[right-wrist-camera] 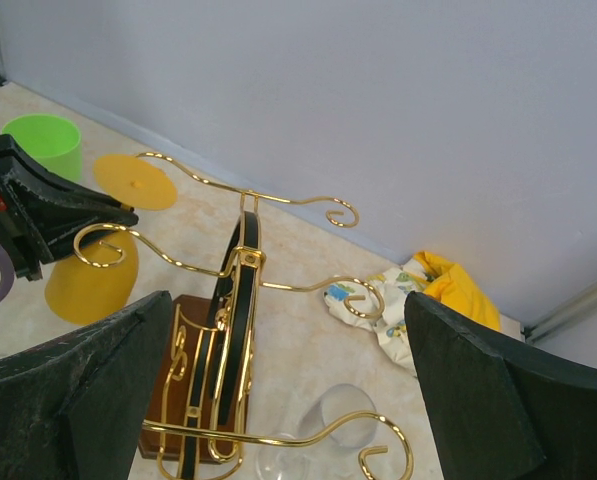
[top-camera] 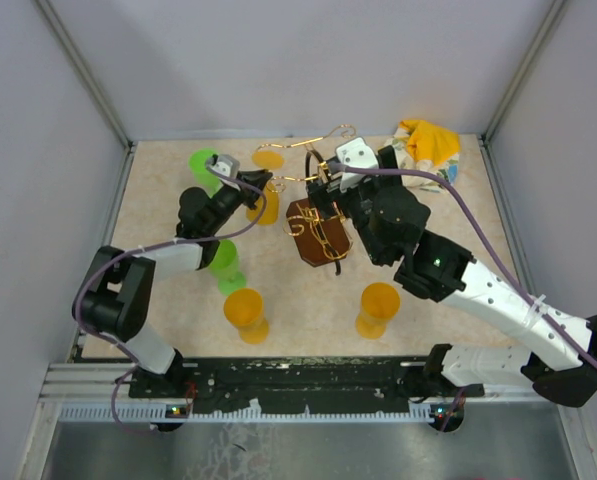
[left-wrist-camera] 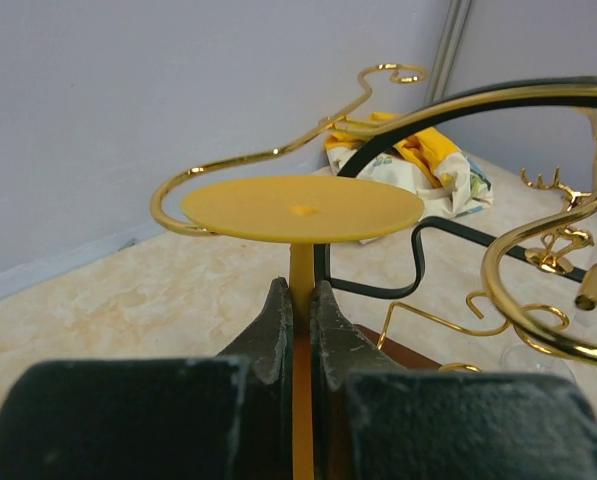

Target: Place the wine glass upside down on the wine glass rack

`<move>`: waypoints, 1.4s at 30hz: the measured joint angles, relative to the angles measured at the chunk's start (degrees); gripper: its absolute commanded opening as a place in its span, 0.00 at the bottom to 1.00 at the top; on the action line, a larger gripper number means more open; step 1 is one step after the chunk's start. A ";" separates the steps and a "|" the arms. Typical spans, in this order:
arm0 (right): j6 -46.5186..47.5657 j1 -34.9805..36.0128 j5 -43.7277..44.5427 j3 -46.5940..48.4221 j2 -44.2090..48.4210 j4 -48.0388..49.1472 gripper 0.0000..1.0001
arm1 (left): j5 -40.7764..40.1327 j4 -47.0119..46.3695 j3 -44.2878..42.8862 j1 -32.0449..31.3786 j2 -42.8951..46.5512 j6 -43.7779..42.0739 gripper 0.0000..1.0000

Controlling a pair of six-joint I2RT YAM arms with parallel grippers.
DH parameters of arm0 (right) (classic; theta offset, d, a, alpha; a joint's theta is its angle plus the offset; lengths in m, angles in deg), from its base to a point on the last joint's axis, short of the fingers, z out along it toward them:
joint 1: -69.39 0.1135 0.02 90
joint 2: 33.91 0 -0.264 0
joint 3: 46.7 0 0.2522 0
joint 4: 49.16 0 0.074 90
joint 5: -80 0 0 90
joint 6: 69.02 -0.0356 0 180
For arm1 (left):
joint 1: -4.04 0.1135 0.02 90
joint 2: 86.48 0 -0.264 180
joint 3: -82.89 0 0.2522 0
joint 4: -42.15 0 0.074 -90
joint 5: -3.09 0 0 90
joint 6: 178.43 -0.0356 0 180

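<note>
- The left gripper (left-wrist-camera: 300,292) pinches the thin stem of the yellow wine glass (left-wrist-camera: 303,208) — shut tight on it.
- The glass is upside down, its flat foot on top, just beside a curly arm of the wine glass rack (right-wrist-camera: 240,290).
- The right gripper (right-wrist-camera: 286,310) hangs over the rack — wide open, holding nothing.
- A clear glass (right-wrist-camera: 336,415) sits near the rack's brown base.

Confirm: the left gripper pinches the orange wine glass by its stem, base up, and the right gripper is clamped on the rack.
Not clamped: the right gripper is open, jaws wide apart over the wine glass rack, per the right wrist view. The rest holds.
</note>
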 measured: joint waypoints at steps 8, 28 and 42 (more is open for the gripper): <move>0.42 0.00 0.00 0.00 -0.07 0.02 0.99 | 0.09 -3.02 -0.13 -0.24 -2.73 1.27 0.00; 0.94 0.00 0.70 0.04 -0.57 -0.07 0.99 | 0.52 -9.86 -7.45 -0.09 -11.96 6.73 0.00; 1.31 0.00 0.87 0.17 -2.25 -0.24 0.99 | 1.40 -12.46 -5.35 5.99 -12.15 10.16 0.00</move>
